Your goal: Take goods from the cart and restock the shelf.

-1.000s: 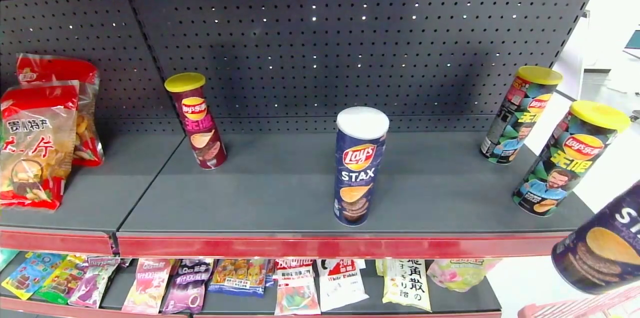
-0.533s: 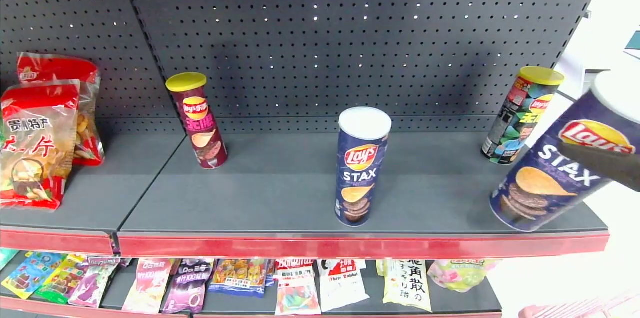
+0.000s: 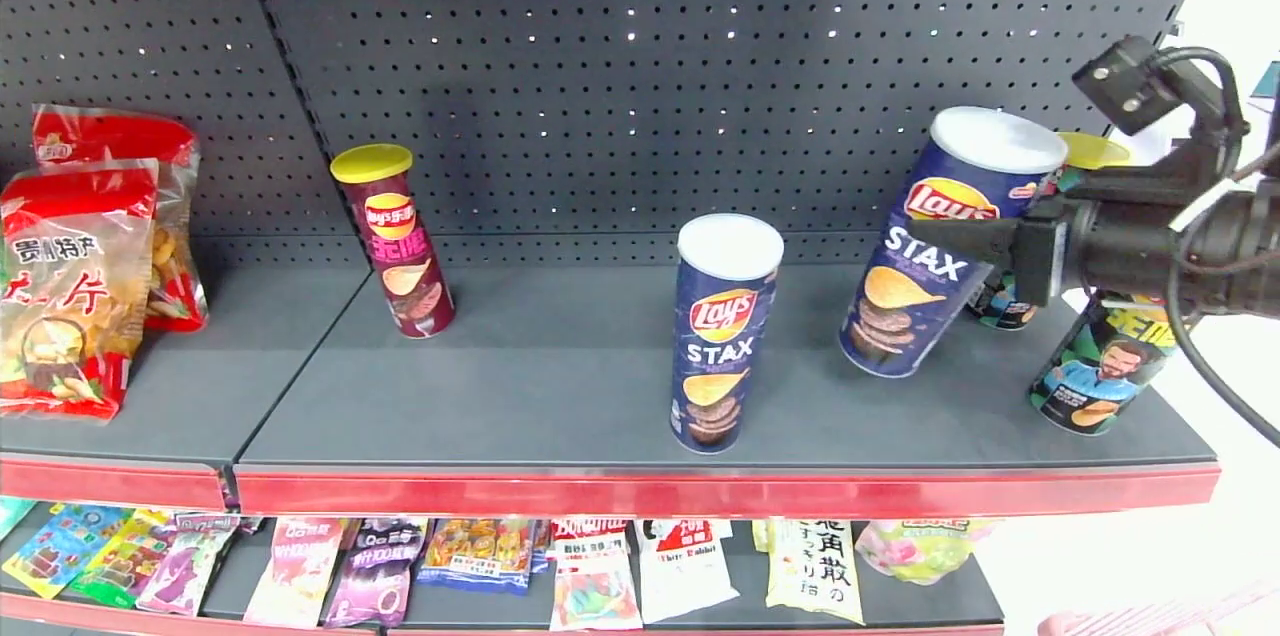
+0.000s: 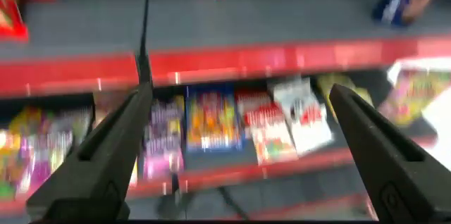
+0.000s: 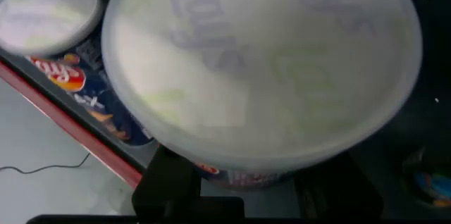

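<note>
My right gripper (image 3: 968,238) is shut on a blue chips can (image 3: 915,286) with a white lid (image 5: 261,62). The can hangs tilted just above the grey shelf board (image 3: 560,386), right of a standing blue can (image 3: 722,336) whose lid (image 5: 49,13) appears in the right wrist view. A maroon can (image 3: 392,241) stands at the back left. A dark green can (image 3: 1100,366) stands at the right end, and another (image 3: 1092,150) is mostly hidden behind my arm. In the left wrist view my left gripper (image 4: 239,153) is open and empty, facing the lower shelf's packets (image 4: 211,118).
Red snack bags (image 3: 75,286) lean on the neighbouring shelf board at the left. A red price rail (image 3: 700,491) runs along the shelf's front edge. Several packets (image 3: 600,566) lie on the shelf below. Bare board lies between the maroon can and the standing blue can.
My right arm has carried the blue can from the lower right corner leftward over the shelf, uncovering the dark green can at the right end. The standing cans have not moved.
</note>
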Robot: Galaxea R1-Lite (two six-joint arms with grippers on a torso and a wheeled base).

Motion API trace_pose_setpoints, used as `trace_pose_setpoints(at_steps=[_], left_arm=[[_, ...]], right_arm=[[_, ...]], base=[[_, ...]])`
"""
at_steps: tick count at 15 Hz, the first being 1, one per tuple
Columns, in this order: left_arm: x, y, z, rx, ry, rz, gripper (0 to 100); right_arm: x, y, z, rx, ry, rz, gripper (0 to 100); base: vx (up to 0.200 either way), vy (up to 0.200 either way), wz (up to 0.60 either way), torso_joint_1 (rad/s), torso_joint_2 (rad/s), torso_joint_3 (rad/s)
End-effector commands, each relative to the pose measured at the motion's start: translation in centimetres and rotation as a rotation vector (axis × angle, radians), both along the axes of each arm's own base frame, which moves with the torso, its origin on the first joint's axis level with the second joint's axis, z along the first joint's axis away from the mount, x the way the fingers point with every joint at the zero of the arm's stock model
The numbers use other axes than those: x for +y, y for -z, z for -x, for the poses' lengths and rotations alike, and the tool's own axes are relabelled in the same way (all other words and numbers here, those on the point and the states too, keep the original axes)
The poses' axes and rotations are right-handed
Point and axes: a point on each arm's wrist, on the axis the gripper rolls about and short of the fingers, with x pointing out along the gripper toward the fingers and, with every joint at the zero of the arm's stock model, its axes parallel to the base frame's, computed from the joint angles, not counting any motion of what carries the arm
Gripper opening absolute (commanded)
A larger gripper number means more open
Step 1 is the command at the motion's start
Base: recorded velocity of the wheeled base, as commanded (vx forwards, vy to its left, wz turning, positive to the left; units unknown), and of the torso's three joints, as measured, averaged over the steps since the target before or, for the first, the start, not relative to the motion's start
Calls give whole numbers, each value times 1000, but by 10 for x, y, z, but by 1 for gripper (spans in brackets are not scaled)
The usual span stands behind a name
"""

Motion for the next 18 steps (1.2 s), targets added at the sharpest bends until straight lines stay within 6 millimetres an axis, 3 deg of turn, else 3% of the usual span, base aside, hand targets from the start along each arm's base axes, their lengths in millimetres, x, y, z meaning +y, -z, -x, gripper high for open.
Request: trace_pose_setpoints(at_steps=[1,11,18], left_arm=[[-1,16,-4,25,13,-10,100],[-1,16,-5,26,26,-20,100],[-1,16,-5,26,25,-20,100]], right_arm=[[13,13,-45,17,-21,7,0],[37,27,-118,11,-138,-8,0],[46,38,-141,-4,-209,9,0]], base=[[0,0,0,0,0,0],[0,0,0,0,0,0],[0,0,0,0,0,0]])
